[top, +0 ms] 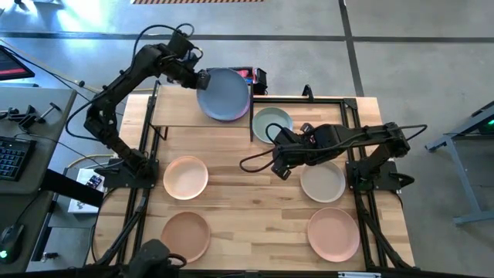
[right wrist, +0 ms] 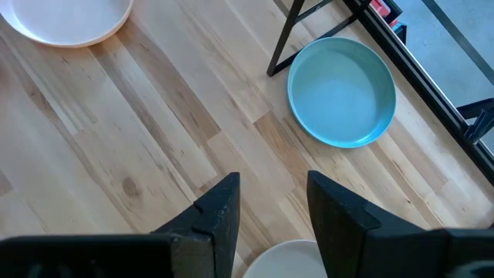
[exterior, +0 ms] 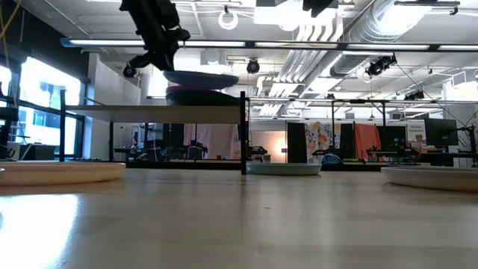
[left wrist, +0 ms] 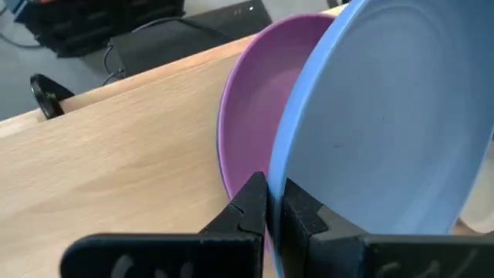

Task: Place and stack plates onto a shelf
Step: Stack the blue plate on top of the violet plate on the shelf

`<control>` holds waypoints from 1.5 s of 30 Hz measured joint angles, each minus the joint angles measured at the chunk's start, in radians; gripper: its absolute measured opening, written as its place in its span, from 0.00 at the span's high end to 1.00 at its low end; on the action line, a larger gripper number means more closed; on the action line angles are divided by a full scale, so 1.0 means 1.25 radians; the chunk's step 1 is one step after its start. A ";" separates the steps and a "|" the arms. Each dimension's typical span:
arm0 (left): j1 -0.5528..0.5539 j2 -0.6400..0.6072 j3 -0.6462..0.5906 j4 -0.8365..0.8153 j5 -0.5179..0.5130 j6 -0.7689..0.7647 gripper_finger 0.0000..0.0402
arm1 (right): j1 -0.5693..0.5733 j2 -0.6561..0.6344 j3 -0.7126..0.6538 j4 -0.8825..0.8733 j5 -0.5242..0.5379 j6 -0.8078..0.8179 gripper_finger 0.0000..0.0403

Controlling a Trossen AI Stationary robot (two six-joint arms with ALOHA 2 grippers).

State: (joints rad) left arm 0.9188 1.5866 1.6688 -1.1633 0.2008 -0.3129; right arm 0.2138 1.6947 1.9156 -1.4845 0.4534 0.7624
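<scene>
My left gripper (left wrist: 274,202) pinched the blue plate's (top: 224,94) rim, holding it tilted just above the purple plate (left wrist: 255,116) on the shelf (top: 177,112). My right gripper (right wrist: 272,202) hung over the table (top: 255,208), jaws partly open, near the pale grey-green plate (right wrist: 341,91).

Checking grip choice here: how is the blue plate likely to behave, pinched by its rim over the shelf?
The blue plate looks rigid: pinched at one rim point by the shut left tool, it shows no sag. Held off-centre, it may pivot or slip. Its smooth surface could slide on the purple plate lying on the shelf.
</scene>
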 joint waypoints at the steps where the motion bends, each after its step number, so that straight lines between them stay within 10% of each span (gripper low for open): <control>1: 0.000 0.004 0.000 0.000 0.000 -0.008 0.99 | 0.000 0.000 0.000 0.000 0.000 0.000 0.68; 45: -0.002 0.057 0.000 -0.085 0.003 0.022 0.81 | 0.000 0.000 0.000 0.000 0.001 -0.001 0.68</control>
State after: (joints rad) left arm 0.9157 1.6575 1.6688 -1.2696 0.2043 -0.2852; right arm 0.2138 1.6947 1.9156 -1.4845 0.4541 0.7613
